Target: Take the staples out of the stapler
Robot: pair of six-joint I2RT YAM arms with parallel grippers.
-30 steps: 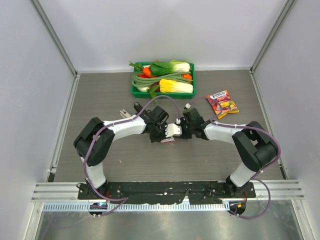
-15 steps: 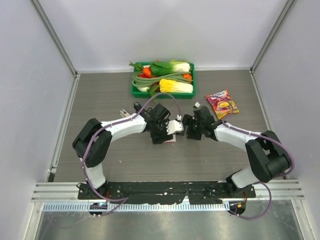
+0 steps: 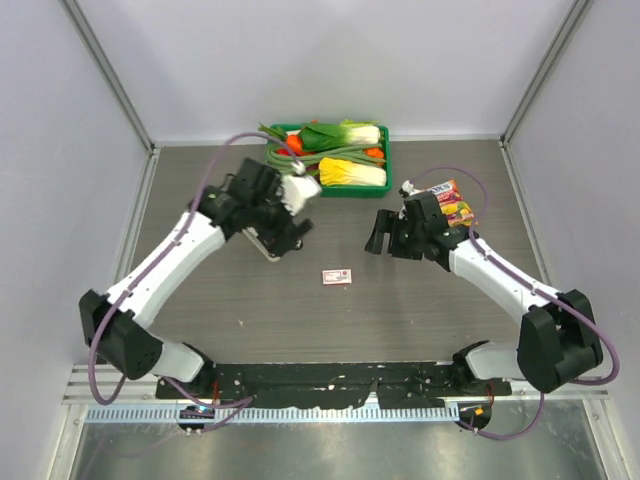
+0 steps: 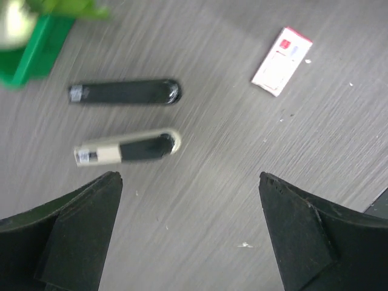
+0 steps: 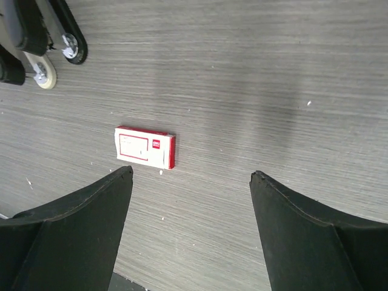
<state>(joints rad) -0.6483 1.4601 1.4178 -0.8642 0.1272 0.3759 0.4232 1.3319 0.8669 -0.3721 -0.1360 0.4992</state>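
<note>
The stapler (image 4: 125,148) lies opened out on the table as two long parts, a black arm (image 4: 124,93) and a silver-and-black arm. From above, the stapler (image 3: 266,248) shows just under my left gripper (image 3: 287,224). My left gripper (image 4: 189,177) hangs open over bare table, below the stapler in the left wrist view. My right gripper (image 5: 191,173) is open too, with nothing in it, and the stapler's ends (image 5: 56,53) show at the top left. No staples can be made out as strips, only tiny pale flecks (image 4: 244,245).
A small red-and-white printed box (image 3: 337,276) lies flat between the two arms, also seen as the box (image 5: 145,147) and the box (image 4: 281,53). A green tray (image 3: 273,185) of vegetables stands at the back. A candy bag (image 3: 452,207) lies behind the right arm.
Both grippers opened and let go of the small box, which now lies on the table. The left arm swung back and left over the stapler. The right arm drew back to the right.
</note>
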